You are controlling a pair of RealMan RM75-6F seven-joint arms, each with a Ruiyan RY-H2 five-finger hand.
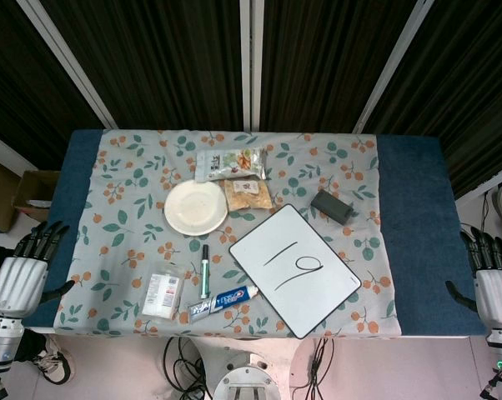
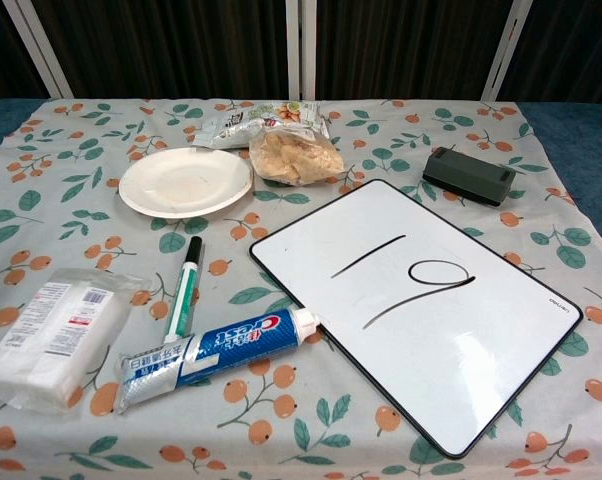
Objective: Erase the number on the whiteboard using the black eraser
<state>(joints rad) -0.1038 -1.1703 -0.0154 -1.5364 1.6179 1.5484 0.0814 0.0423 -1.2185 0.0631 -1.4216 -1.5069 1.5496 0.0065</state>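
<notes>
The whiteboard (image 1: 294,270) (image 2: 421,310) lies tilted on the floral cloth at front right, with "19" written on it in black. The black eraser (image 1: 332,206) (image 2: 468,176) sits just beyond the board's far right corner. My left hand (image 1: 22,277) hangs off the table's left edge, fingers apart, holding nothing. My right hand (image 1: 494,283) hangs off the right edge, also with fingers apart and nothing in it. Both hands are far from the eraser and appear only in the head view.
A white plate (image 1: 195,207) (image 2: 185,182), two snack bags (image 1: 231,163) (image 2: 293,154), a green marker (image 1: 205,270) (image 2: 184,288), a toothpaste tube (image 1: 224,302) (image 2: 217,356) and a tissue pack (image 1: 162,293) (image 2: 51,338) lie left of the board. A cardboard box (image 1: 32,193) stands beside the table.
</notes>
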